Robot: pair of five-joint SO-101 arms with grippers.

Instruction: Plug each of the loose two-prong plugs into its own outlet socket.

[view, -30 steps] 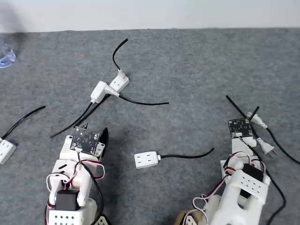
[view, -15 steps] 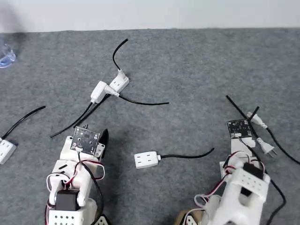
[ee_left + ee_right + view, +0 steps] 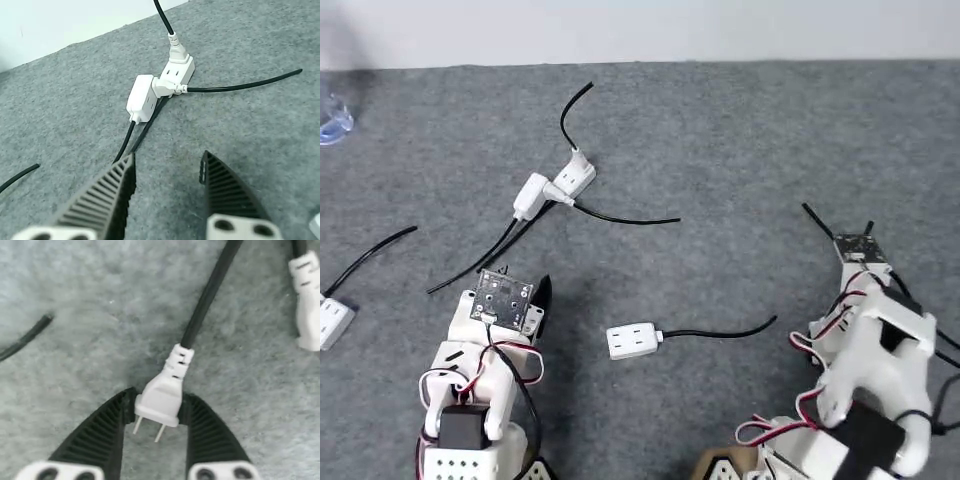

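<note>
Your left gripper [image 3: 168,159] kept still at 7 o'clock, fingers apart, empty. Free outlet socket [image 3: 629,341] lay unmoved near 6 o'clock. Your right arm swung out toward 4 o'clock. Right gripper [image 3: 156,396] sat clamped on loose plug [image 3: 160,392] there, prongs pointing back at wrist. Grasp looked made; carry to socket remained ahead.
</note>
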